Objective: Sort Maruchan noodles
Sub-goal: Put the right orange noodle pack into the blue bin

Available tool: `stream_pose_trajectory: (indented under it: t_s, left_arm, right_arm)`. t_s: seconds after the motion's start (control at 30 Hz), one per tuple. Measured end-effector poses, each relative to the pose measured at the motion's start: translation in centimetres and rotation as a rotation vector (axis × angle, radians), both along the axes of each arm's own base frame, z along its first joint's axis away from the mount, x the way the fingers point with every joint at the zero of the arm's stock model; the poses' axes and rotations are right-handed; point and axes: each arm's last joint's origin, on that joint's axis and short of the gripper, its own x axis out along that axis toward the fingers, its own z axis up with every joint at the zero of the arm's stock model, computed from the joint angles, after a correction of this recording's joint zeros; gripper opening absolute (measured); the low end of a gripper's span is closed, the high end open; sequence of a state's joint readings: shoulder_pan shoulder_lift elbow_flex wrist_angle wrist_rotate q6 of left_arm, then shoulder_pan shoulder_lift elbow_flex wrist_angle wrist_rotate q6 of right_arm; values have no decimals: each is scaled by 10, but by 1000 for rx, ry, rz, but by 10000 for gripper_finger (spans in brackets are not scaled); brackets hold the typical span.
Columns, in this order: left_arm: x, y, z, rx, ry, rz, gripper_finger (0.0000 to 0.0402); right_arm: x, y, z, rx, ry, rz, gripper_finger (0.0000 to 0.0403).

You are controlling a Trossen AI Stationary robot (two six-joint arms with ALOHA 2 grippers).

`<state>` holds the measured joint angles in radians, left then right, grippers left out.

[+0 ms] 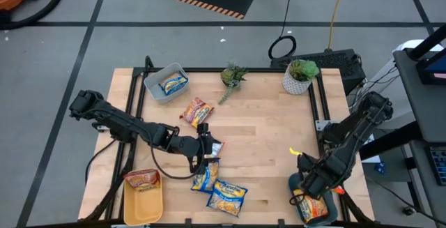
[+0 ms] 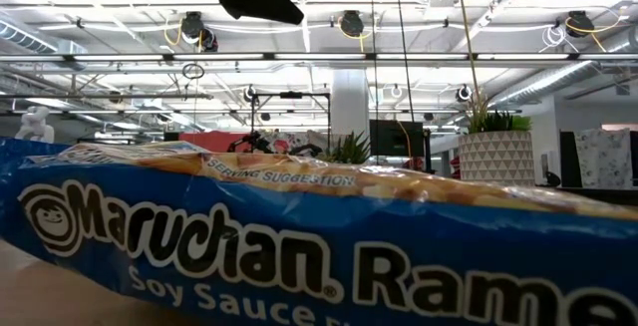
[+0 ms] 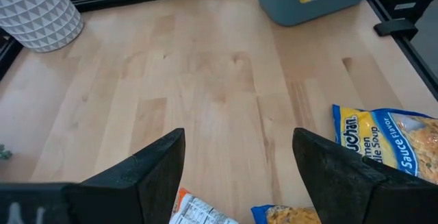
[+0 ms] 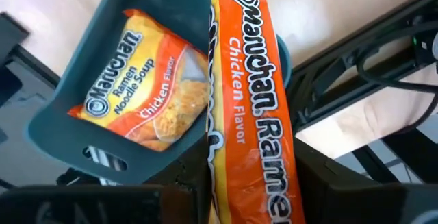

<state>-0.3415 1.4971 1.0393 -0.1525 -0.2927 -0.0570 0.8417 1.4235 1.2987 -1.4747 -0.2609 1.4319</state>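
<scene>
— Right gripper (image 1: 315, 186) pinches an orange packet (image 4: 250, 107) on edge over the teal bin (image 4: 75, 107); a second orange packet (image 4: 147, 87) lies flat inside.

— Any print?

— Both say "Maruchan", "Chicken Flavor". Left gripper (image 1: 202, 151) hangs spread over the blue packets (image 1: 216, 186) mid-table, gripping nothing.

— Other bins?

— Grey bin (image 1: 164, 81) holds a blue packet, yellow bin (image 1: 143, 196) a red-and-yellow one.

— Low view?

— It reads "Soy Sauce" and "Serving Suggestion" on the blue wrapper (image 2: 299, 246) filling it.

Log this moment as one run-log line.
left tool: open, over table packets | right tool: shut on orange Chicken packet, above teal bin
</scene>
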Motion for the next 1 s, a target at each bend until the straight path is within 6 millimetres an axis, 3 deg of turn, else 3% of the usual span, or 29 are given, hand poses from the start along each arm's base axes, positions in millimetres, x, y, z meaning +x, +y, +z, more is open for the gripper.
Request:
stream_pose_trajectory:
  t_s: [0.33, 0.57, 1.0]
  left_arm:
    - [3, 9, 0, -32, 0, 50, 276]
    - [3, 9, 0, -41, 0, 55, 276]
    - [3, 9, 0, -50, 1, 56, 276]
  right_arm:
    - [9, 13, -18, -33, 76, 36, 121]
    - [13, 17, -20, 12, 38, 56, 124]
    - [17, 23, -20, 95, 11, 54, 188]
